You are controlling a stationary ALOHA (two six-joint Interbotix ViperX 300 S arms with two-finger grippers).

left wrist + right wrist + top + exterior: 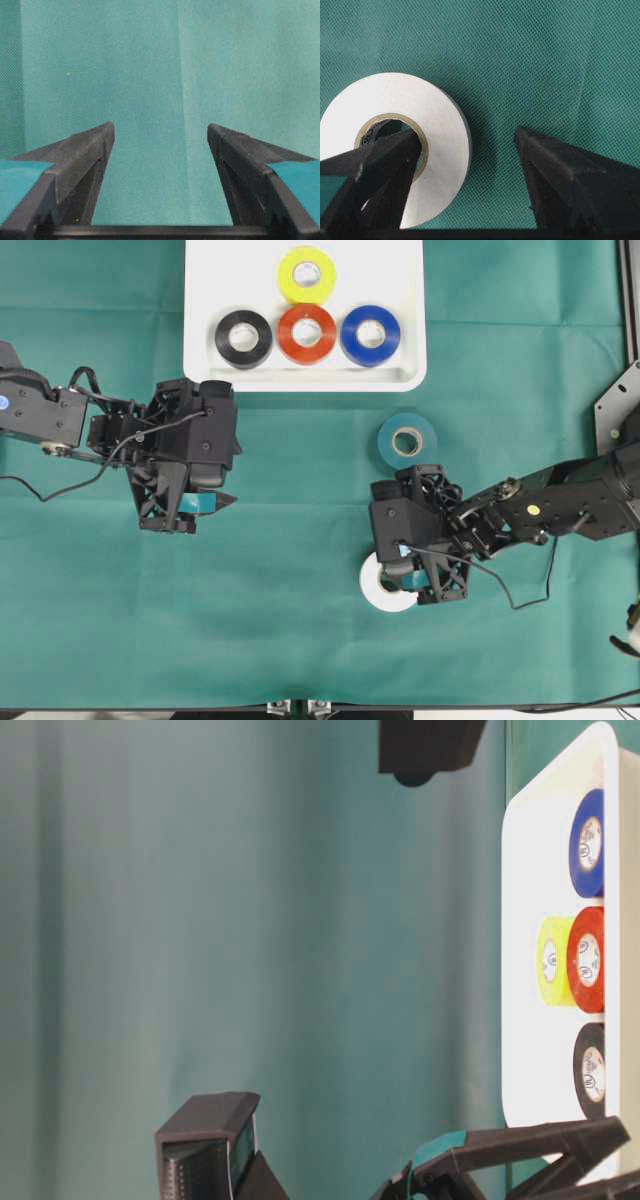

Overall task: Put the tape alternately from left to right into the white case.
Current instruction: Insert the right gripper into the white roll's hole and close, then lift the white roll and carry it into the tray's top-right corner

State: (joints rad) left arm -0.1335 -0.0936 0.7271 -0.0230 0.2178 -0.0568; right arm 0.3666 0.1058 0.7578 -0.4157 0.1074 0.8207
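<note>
Right wrist view, glossy white tape ring [395, 150] on woven cloth [545, 60], fingers [380, 165] spread, ungripped

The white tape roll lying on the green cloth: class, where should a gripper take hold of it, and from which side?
Grip the ring wall of the white tape roll from above, one finger in the core hole and one outside the rim. It lies flat with the hole facing up, so the wall is the narrow part to pinch. The right gripper is already placed so, jaws not shut.
</note>
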